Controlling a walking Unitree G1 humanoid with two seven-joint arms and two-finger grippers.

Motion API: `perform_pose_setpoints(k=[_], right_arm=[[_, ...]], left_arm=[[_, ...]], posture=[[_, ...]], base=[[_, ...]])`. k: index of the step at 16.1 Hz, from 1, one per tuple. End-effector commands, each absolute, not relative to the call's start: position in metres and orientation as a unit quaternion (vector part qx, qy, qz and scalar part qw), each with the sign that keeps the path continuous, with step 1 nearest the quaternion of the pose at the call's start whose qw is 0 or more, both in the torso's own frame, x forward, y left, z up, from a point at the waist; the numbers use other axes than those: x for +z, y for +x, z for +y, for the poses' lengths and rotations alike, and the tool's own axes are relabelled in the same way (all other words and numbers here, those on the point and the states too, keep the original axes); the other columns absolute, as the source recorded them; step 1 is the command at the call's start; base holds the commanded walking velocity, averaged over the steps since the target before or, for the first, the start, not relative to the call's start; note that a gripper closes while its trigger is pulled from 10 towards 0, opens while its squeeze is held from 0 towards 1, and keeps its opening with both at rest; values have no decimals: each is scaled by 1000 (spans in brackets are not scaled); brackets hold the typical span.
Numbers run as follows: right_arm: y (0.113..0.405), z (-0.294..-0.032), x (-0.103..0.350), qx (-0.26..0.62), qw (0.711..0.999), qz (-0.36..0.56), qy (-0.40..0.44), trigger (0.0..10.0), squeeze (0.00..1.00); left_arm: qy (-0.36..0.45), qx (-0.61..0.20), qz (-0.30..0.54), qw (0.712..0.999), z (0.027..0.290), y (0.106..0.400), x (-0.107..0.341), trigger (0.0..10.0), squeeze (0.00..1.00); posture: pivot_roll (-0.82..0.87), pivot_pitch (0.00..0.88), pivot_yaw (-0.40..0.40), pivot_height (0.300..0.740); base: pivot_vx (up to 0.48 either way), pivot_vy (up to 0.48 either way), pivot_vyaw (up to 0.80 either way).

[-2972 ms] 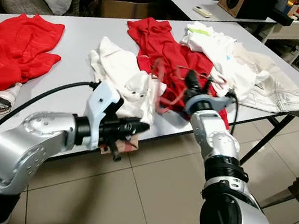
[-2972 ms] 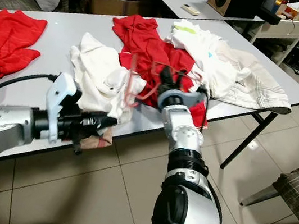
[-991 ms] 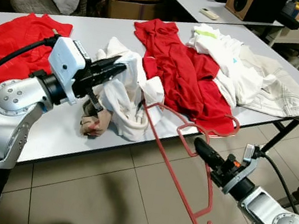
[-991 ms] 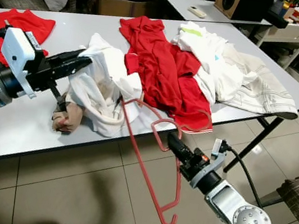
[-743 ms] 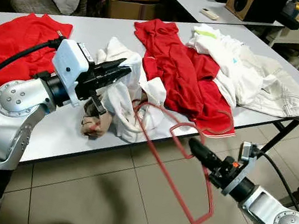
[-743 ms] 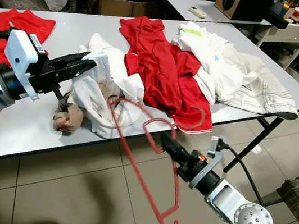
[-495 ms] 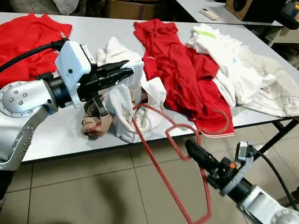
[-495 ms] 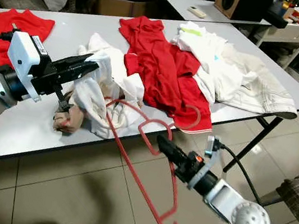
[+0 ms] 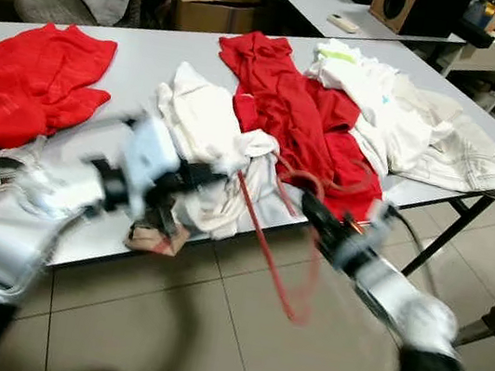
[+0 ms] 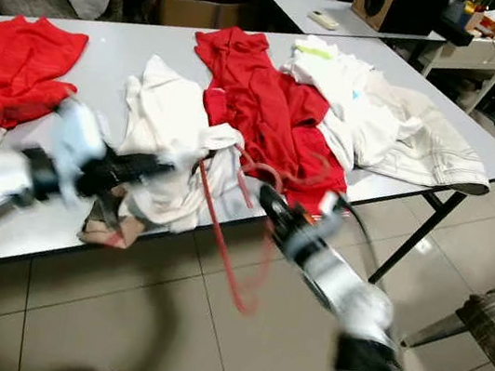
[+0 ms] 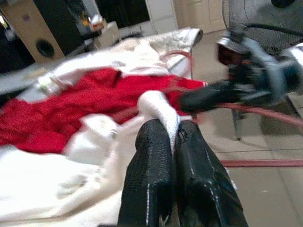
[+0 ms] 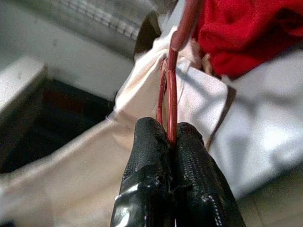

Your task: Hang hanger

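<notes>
Hanger (image 9: 262, 244), red, thin-rodded, motion-blurred, hangs off the table (image 9: 135, 60) front edge; long axis slants from the white garment (image 9: 204, 132) down toward the floor, lower end nearest the camera. Right gripper (image 12: 171, 137) fingers closed tight on its rod. Left gripper (image 11: 168, 142) fingers pinched closed on white garment cloth.

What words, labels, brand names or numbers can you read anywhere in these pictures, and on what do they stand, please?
None can be read.
Cardboard box: any print is too small to make out.
White garment: no label shows.
Red hanger: plain and blurred by motion.
Right end effector, shut on the hanger: no marking shows.
</notes>
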State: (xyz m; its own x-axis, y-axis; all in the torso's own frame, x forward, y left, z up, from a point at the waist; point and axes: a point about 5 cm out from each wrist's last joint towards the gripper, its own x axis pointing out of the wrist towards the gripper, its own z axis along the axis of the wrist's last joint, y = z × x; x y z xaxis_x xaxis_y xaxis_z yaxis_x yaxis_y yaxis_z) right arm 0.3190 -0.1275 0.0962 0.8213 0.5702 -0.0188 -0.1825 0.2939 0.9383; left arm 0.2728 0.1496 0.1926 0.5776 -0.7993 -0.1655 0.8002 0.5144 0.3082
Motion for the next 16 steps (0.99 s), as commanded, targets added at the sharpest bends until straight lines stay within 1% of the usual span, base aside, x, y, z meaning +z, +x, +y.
perform_pose_setpoints(k=[1,3,4,5,7,8,10,12,13,14,15,16], right_arm=[[330,-124,107,227,781,153,562,10000,0],[351,-106,122,193,779,117,585,10000,0],[361,-98,128,156,764,103,617,10000,0],[365,-93,131,137,755,99,633,10000,0],[371,-85,133,116,755,97,638,10000,0],[374,-80,133,92,739,94,661,10000,0],[378,-73,136,81,741,94,660,10000,0],[380,-71,137,61,723,88,683,10000,0],[382,-69,140,57,708,85,699,10000,0],[383,-63,144,66,702,87,704,10000,0],[383,-57,146,81,705,93,698,10000,0],[382,-47,148,104,721,106,677,10000,0]], left_arm=[[182,-454,10,872,144,274,190,0,0],[193,-445,26,874,141,276,186,0,0],[184,-458,20,870,135,273,190,0,0],[170,-470,13,866,131,270,194,0,0],[149,-479,9,865,127,267,200,0,0],[128,-494,12,860,124,262,205,0,0],[98,-516,13,851,117,256,210,0,0],[78,-534,18,842,109,251,211,0,0],[77,-550,37,831,103,247,206,0,0],[73,-548,49,832,96,248,201,0,0],[72,-536,49,840,91,252,200,0,0],[60,-512,42,856,84,260,202,0,0]], posture=[[17,0,-38,740],[26,0,-34,740],[38,0,-32,740],[41,0,-31,740],[49,0,-29,740],[60,0,-27,740],[64,0,-28,740],[67,0,-30,740],[68,0,-30,740],[68,0,-30,740],[66,0,-34,740],[66,0,-34,740]], base=[[0,0,0],[0,0,0],[0,0,0],[0,0,0],[0,0,0],[0,0,0],[0,0,0],[0,0,0],[0,0,0],[0,0,0],[0,0,0],[0,0,0]])
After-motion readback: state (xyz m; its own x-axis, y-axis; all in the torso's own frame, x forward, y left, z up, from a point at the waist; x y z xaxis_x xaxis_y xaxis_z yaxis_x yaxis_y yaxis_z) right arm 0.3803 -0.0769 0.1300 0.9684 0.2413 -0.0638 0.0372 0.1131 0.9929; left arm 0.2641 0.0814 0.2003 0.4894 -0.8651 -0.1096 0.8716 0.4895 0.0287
